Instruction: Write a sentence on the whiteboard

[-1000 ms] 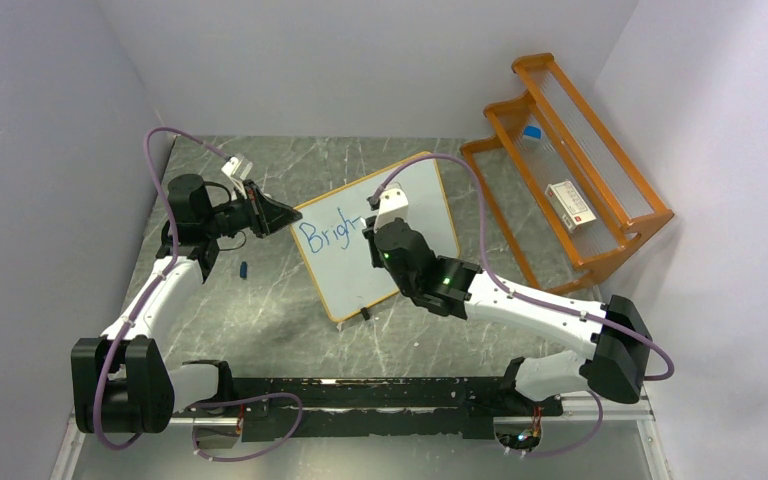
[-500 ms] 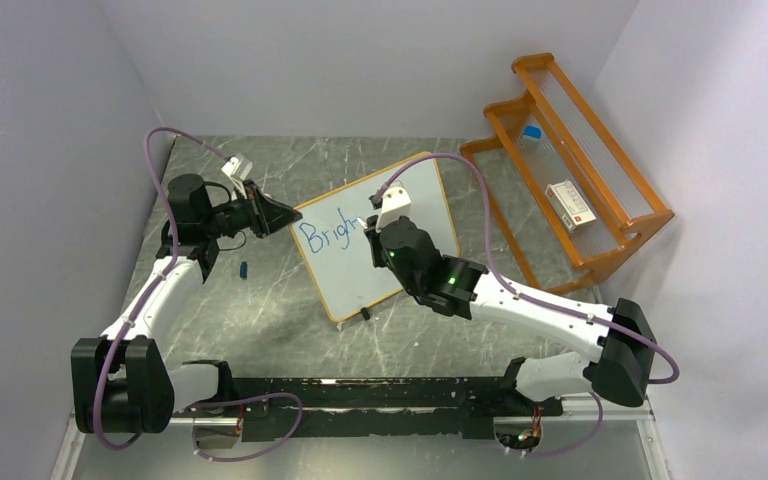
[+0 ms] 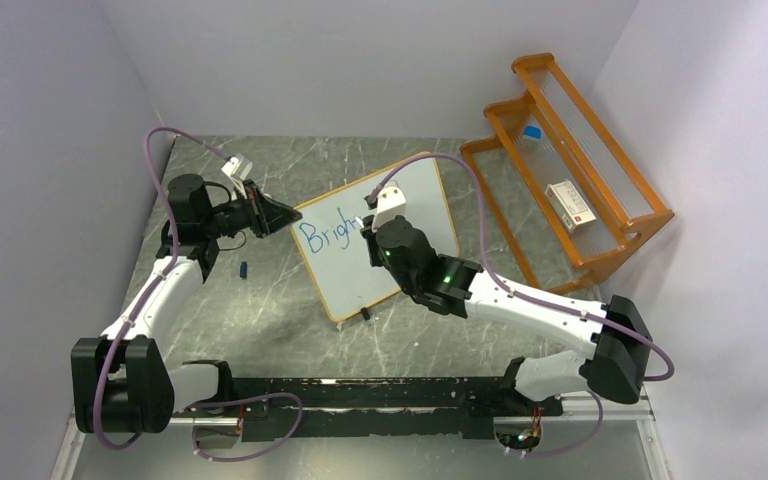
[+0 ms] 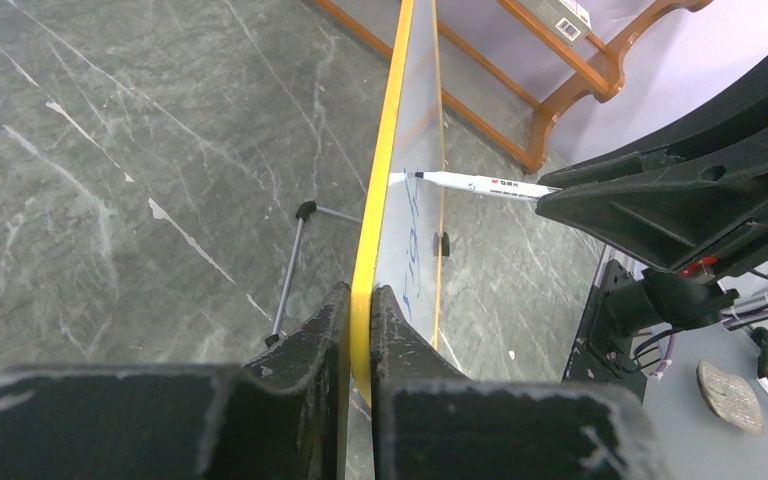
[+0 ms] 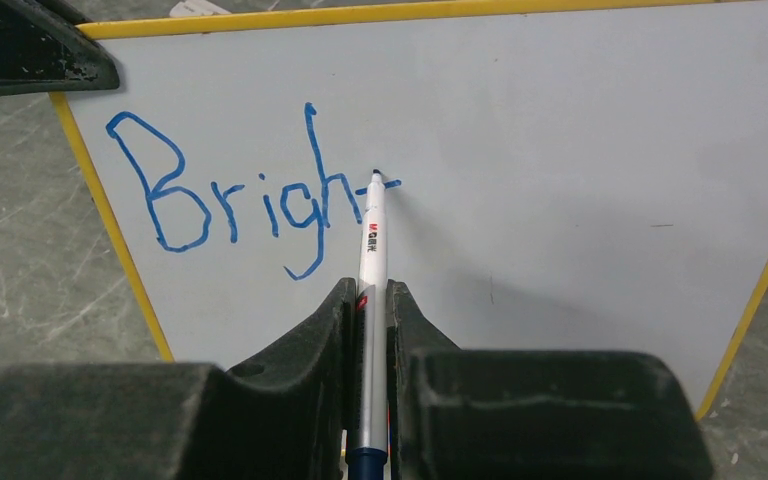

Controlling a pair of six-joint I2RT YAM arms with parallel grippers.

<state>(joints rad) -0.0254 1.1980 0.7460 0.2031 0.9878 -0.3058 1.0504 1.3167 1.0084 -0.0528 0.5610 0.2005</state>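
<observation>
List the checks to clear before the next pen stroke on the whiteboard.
1. The left gripper clamps the whiteboard edge: ok.
2. The right gripper is shut on the marker: ok.
3. Marker tip on the board surface: ok.
4. The lettering is readable, "Brigh" plus a started stroke: ok.
5. Bare board right of the tip for more letters: ok.
6. Ink left in the marker: cannot tell.
</observation>
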